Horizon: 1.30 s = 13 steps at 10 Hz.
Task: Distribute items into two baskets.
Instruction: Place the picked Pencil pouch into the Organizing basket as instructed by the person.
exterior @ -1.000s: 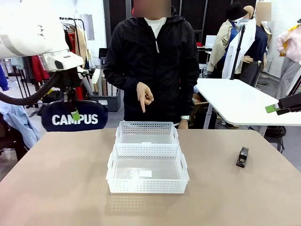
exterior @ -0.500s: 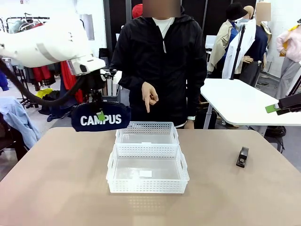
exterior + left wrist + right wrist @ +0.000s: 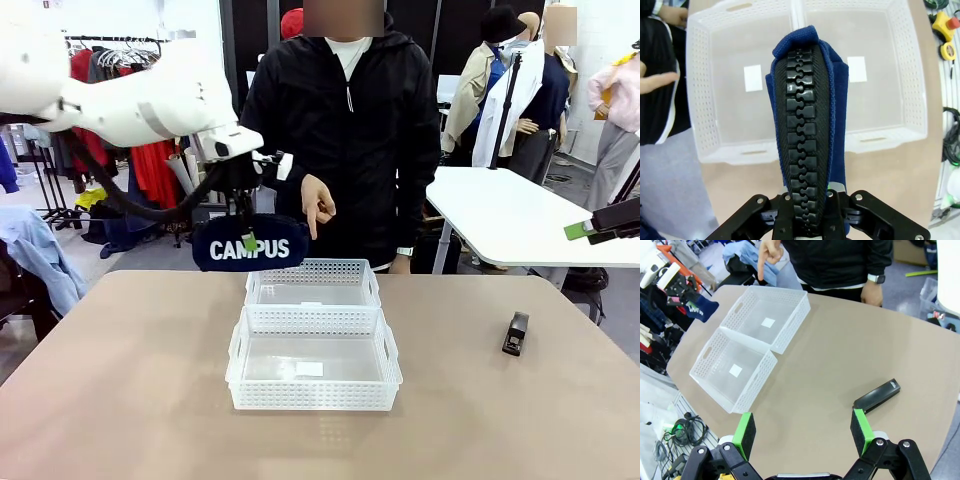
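My left gripper [image 3: 247,240] is shut on the navy "CAMPUS" pouch [image 3: 250,243], holding it in the air just left of the far basket [image 3: 312,291]. In the left wrist view the pouch [image 3: 807,125] hangs zip-side up between my fingers [image 3: 810,221], above both baskets [image 3: 730,115]. The larger near basket [image 3: 313,365] holds nothing. The small black stapler [image 3: 515,333] lies on the table at the right. My right gripper [image 3: 802,432] is open, high to the right of the stapler [image 3: 877,395]. The person's hand [image 3: 318,206] points down over the far basket.
The two baskets stand touching, one behind the other, mid-table. A white table [image 3: 510,215] stands at the back right. A clothes rack [image 3: 120,60] is at the back left. Cables [image 3: 675,432] lie on the robot's metal base beside the table.
My left arm has carried the pouch rightwards, from well left of the baskets to the far basket's left edge. The person's pointing hand stays over that basket. The right gripper has not moved.
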Motion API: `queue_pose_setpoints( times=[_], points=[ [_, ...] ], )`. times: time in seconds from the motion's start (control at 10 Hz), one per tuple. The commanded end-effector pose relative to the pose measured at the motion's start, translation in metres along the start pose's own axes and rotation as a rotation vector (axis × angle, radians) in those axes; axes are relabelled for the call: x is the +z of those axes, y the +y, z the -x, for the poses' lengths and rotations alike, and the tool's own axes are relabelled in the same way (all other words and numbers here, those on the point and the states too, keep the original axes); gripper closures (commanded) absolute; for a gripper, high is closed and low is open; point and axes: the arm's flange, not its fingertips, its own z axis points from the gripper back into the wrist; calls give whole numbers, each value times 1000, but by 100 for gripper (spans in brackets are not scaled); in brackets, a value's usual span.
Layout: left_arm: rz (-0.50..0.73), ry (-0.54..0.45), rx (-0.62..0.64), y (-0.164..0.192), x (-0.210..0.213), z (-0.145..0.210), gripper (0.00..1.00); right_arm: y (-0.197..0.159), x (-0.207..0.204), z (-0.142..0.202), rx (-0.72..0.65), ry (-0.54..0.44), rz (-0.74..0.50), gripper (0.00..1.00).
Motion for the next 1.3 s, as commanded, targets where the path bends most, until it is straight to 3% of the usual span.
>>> queue_pose_setpoints(
  times=[0.0, 0.5, 0.9, 1.2],
  points=[
    [14, 39, 6, 21, -15, -19, 100, -1, -1, -2, 4, -19, -21, 0],
    [-34, 30, -8, 35, -54, -55, 100, -1, -1, -2, 4, -19, -21, 0],
    [-114, 36, -17, 60, -77, -87, 100, -1, -1, -2, 4, -19, -21, 0],
    [-134, 47, -6, 86, -96, -93, 100, -1, -1, -2, 4, -19, -21, 0]
  ],
)
